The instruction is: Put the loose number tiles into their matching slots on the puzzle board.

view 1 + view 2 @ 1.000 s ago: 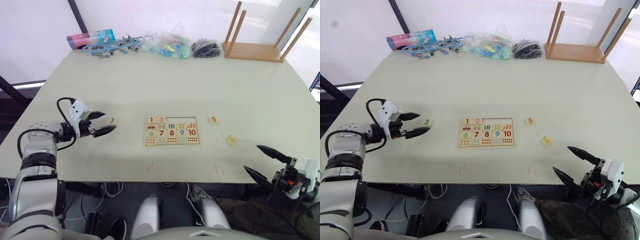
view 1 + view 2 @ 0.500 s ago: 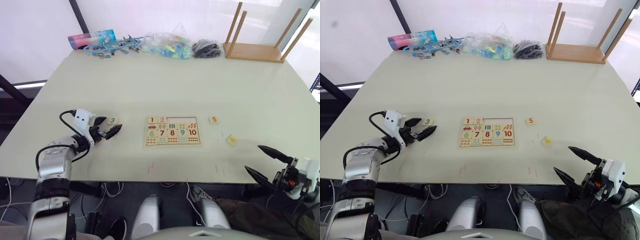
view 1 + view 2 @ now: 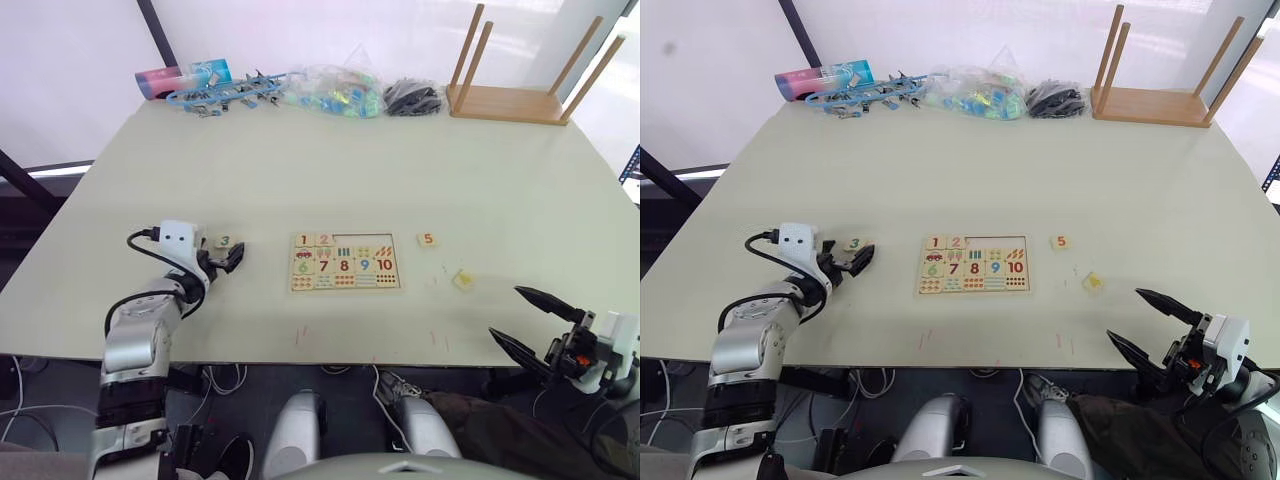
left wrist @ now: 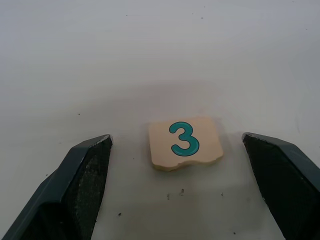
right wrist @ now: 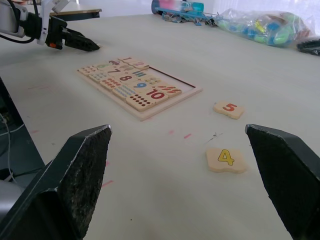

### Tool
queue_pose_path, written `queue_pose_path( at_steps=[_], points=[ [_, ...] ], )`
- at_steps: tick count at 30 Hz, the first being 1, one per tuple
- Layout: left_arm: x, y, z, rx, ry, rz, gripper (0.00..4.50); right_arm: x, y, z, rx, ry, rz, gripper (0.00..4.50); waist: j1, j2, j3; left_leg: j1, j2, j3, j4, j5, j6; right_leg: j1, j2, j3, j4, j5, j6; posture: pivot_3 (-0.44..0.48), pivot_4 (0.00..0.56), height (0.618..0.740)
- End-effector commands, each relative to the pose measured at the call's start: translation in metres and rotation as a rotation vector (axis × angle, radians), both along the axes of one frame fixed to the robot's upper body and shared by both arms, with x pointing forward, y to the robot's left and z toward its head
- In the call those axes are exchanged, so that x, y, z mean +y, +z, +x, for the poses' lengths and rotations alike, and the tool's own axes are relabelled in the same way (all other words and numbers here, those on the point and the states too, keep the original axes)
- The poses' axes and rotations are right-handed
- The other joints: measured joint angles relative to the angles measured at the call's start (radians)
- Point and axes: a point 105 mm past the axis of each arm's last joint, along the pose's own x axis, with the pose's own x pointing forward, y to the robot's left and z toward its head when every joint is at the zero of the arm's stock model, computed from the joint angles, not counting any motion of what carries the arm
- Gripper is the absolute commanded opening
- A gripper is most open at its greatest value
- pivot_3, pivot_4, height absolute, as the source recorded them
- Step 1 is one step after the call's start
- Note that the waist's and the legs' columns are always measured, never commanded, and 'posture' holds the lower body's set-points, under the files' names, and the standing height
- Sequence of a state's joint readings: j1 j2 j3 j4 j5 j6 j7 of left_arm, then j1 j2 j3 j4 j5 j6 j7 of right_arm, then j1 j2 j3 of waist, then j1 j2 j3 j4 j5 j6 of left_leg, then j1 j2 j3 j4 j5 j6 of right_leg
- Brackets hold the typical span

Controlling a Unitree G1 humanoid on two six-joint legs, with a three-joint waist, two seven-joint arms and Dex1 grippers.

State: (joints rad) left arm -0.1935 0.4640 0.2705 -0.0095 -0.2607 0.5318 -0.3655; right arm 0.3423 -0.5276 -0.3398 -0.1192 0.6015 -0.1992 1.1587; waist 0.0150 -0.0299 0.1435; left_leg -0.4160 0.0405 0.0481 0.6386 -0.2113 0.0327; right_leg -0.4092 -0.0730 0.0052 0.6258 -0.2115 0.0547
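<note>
Pale and wide, your table (image 3: 330, 170) has its clutter along the far edge: a pink-and-blue tube (image 3: 182, 76), blue clips (image 3: 228, 92), a bag of coloured pieces (image 3: 333, 90), a black bundle (image 3: 413, 97) and a dowel rack (image 3: 520, 75) at the far right corner.

Your board (image 3: 344, 262) lies flat mid-table, nearer the front edge than the far one. You can read 1 and 2 seated at the left of its top row, then 6, 7, 8, 9 and 10 printed in the row below. The rest of the top row looks unfilled.

Your left gripper (image 3: 226, 256) sits low over the table, left of the board, its fingers spread wide and holding nothing. The 3 tile (image 4: 185, 142) lies flat between the fingertips, touching neither in the left wrist view; its digit reads teal-green.

Right of the board, the 5 tile (image 3: 428, 240) lies just beside it, and the 4 tile (image 3: 462, 280) lies nearer you, tilted, apart from both.

Your right gripper (image 3: 530, 325) hangs over the table near the front edge at the right, spread wide, empty. Between board and front edge the table is bare apart from faint red marks (image 3: 302, 335).
</note>
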Motion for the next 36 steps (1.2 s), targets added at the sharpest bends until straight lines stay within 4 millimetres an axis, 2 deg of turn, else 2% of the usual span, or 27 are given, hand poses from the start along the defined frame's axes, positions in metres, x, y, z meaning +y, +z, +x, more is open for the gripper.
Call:
queue_pose_path(
  at_steps=[1,9,12,17,23,32,36],
  points=[
    [-0.001,0.004,0.002,-0.010,0.033,-0.011,4.41,-0.002,0.008,0.001,-0.030,0.002,-0.005,4.50,0.000,0.000,0.000,0.000,0.000,0.000,0.000,0.000,0.000,0.000,0.000,0.000,0.000,0.000,0.000,0.000,0.150,0.740],
    [0.008,0.001,0.005,0.023,0.050,0.015,4.41,-0.003,0.006,0.000,-0.027,-0.010,-0.008,4.50,-0.001,0.001,0.000,0.001,-0.001,0.000,0.000,0.000,0.000,0.000,0.000,0.000,0.000,0.000,0.000,0.000,0.150,0.740],
    [0.004,-0.006,0.005,0.048,0.043,0.011,3.66,-0.003,0.006,-0.001,-0.025,-0.012,-0.008,4.50,0.000,0.001,0.000,0.001,-0.001,0.000,0.000,0.000,0.000,0.000,0.001,0.000,0.000,0.000,0.000,0.000,0.150,0.740],
    [-0.001,-0.011,0.003,0.069,0.028,0.015,1.59,-0.003,0.005,-0.001,-0.024,-0.015,-0.009,4.50,0.002,0.001,-0.001,0.001,-0.001,0.000,0.000,0.000,0.000,0.001,0.000,0.000,0.000,0.000,0.000,0.000,0.150,0.740],
    [-0.006,-0.012,-0.003,0.072,0.018,0.023,1.54,-0.002,0.005,-0.001,-0.027,-0.010,-0.007,4.50,0.000,0.002,-0.002,0.001,-0.001,0.000,0.000,0.000,0.000,0.001,0.000,0.000,0.000,0.000,0.000,0.000,0.150,0.740],
    [-0.035,-0.008,-0.036,0.094,-0.026,-0.009,1.54,-0.001,0.004,-0.005,-0.016,0.064,-0.007,4.50,0.000,0.003,-0.002,0.001,0.001,0.000,0.000,0.000,-0.001,0.000,-0.001,0.001,0.000,0.000,0.000,0.000,0.150,0.740],
    [-0.039,-0.010,-0.052,0.113,0.045,-0.022,1.54,-0.004,0.006,-0.005,-0.013,0.120,-0.007,4.50,0.000,0.003,-0.002,0.001,0.000,0.000,0.000,-0.002,-0.003,0.000,-0.001,0.001,0.000,0.000,0.000,0.000,0.150,0.740]
  ],
)
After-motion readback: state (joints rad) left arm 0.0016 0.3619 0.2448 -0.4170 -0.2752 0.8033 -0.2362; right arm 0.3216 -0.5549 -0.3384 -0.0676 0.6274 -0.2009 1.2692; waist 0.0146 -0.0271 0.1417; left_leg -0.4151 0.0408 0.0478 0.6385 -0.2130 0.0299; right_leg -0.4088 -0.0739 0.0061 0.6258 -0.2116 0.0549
